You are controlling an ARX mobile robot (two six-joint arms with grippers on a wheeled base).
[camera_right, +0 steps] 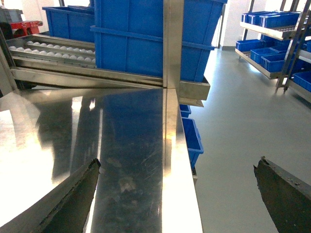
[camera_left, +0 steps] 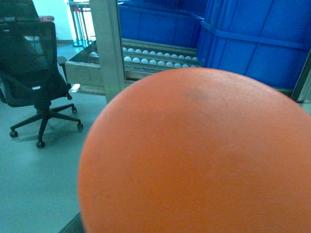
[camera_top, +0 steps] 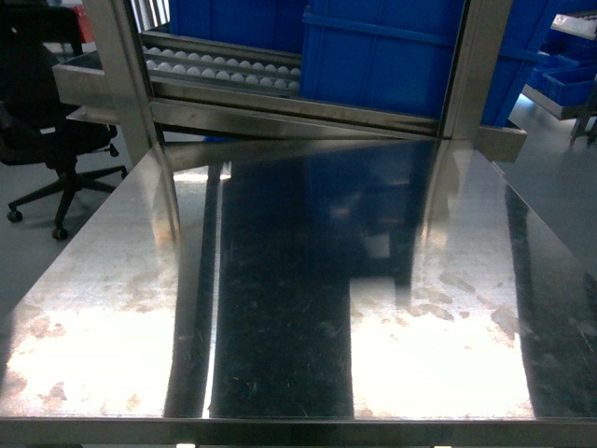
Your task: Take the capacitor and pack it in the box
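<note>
No box shows in any view. The head view holds only the bare steel table, with neither gripper in it. A smooth orange rounded surface fills most of the left wrist view and hides the left gripper's jaws; I cannot tell what it is. My right gripper is open, its dark fingers far apart with nothing between them. It hangs over the right edge of the table, one finger above the steel and the other above the floor.
Big blue crates and a roller conveyor stand behind the table, framed by steel posts. A black office chair is on the left. Small blue bins sit beside the table's right edge, and shelves of blue bins stand far right.
</note>
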